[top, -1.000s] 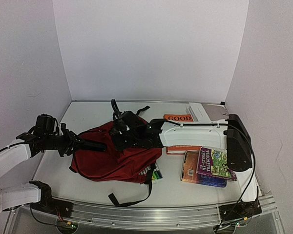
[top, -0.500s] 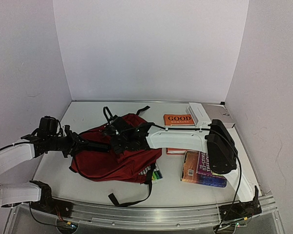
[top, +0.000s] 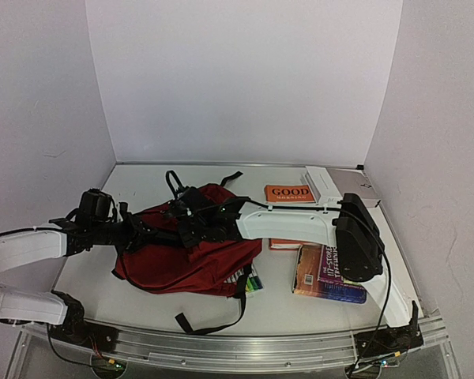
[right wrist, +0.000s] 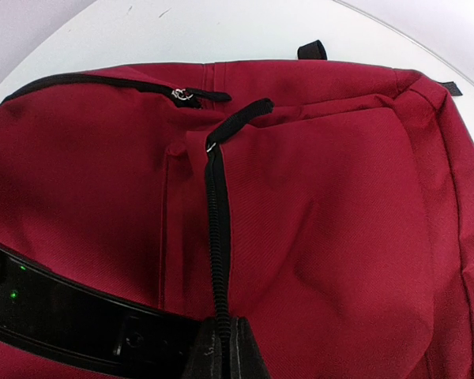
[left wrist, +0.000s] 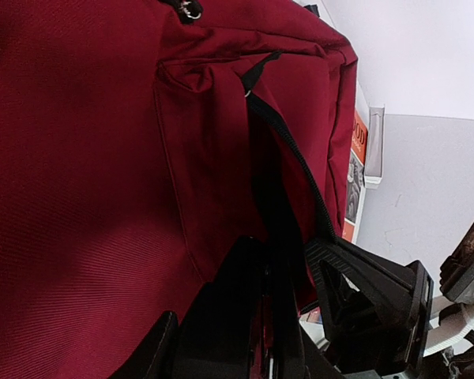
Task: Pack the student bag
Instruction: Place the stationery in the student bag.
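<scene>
The student bag is dark red and lies flat at the table's middle left. It fills the left wrist view and the right wrist view. My right gripper is shut on the black ribbed zipper pull cord of the front pocket, and from above it sits over the bag's upper part. My left gripper reaches in from the left. It is shut on a long black object right beside the right fingers.
An orange book marked GOOD and a white box lie at the back right. A stack of colourful books sits at the right. Coloured markers poke out by the bag's right edge. A loose black strap trails toward the front rail.
My right gripper has closed on the zipper pull cord. The left arm has shifted right, its jaws unchanged.
</scene>
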`<move>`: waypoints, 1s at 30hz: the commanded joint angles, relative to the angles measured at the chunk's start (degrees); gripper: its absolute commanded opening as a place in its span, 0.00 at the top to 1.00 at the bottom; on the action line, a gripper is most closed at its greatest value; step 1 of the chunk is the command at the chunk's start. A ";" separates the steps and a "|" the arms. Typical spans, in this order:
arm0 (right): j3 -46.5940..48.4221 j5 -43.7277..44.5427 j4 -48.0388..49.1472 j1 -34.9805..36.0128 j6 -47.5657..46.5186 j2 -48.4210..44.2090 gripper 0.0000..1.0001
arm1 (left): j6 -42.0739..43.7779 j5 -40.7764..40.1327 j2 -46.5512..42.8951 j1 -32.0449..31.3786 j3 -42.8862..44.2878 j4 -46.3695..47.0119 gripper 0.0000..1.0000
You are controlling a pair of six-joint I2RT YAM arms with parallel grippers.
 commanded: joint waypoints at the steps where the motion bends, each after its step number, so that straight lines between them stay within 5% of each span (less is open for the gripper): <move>1: 1.69 -3.86 2.13 0.04 2.03 -2.45 1.00 | -2.91 -4.70 0.77 -2.13 1.53 13.08 1.00; 25: -2.70 -5.53 8.56 0.03 4.89 -8.58 1.00 | -5.38 -10.53 20.44 -12.32 7.71 30.41 0.99; 30: -3.68 -4.90 8.66 0.03 4.95 -9.40 1.00 | -4.83 -10.22 23.04 -12.66 8.19 29.16 0.84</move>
